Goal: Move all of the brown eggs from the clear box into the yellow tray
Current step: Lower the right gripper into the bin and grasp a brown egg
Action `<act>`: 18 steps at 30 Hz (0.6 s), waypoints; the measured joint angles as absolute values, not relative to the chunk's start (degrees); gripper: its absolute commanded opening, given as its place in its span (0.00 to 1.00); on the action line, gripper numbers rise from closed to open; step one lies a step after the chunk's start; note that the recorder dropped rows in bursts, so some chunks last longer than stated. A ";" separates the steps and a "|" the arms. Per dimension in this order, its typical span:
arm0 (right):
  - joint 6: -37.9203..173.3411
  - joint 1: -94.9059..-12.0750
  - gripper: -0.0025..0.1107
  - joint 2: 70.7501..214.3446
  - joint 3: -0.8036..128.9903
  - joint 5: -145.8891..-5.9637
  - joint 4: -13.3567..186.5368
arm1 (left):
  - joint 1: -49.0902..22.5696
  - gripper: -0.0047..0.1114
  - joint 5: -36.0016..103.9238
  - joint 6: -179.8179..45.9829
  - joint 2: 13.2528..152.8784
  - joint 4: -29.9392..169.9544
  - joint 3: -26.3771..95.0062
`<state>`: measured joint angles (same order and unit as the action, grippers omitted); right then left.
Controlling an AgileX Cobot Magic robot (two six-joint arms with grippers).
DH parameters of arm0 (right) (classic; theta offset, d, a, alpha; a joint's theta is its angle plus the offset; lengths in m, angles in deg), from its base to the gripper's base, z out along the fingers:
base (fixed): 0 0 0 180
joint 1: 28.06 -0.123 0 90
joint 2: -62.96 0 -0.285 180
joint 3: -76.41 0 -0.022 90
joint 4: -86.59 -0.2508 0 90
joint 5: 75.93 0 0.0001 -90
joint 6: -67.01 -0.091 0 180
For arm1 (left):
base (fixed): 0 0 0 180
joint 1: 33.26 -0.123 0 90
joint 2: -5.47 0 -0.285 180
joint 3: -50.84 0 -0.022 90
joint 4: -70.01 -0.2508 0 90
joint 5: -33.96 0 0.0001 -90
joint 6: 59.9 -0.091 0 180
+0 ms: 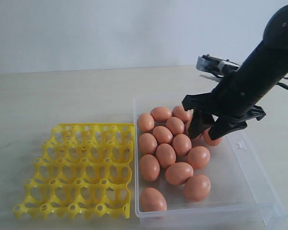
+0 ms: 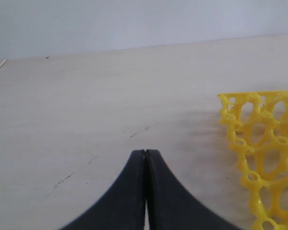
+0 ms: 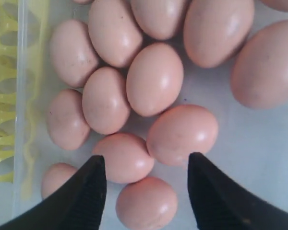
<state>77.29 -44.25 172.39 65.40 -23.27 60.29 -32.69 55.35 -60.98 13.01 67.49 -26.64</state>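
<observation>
With right gripper (image 1: 205, 134) spread wide over brown eggs (image 1: 165, 155) crowded in clear box (image 1: 242, 179), yellow tray (image 1: 93, 127) alongside empty, risks cracking or shoving touching neighbours for want of room between shells.

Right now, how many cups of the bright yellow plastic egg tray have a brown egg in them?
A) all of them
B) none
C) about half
B: every cup of the bright yellow plastic egg tray is bare, and the smooth orange-brown eggs that show lie in the shallow clear plastic box.
</observation>
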 measured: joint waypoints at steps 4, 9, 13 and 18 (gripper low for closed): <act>73.08 -48.15 0.48 175.87 69.81 -22.87 65.06 | -32.69 0.04 55.35 -60.98 13.01 67.49 -26.64; 66.46 -50.89 0.48 179.09 73.96 -22.71 72.67 | -32.69 0.04 55.35 -60.98 13.01 67.49 -26.64; 63.77 -51.17 0.48 181.15 75.13 -22.83 74.97 | -32.69 0.04 55.35 -60.98 13.01 67.49 -26.64; 62.95 -51.31 0.48 183.46 75.13 -23.95 75.51 | -32.69 0.04 55.35 -60.98 13.01 67.49 -26.64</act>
<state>62.95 -51.31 183.46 75.13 -23.95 75.51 -32.69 55.35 -60.98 13.01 67.49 -26.64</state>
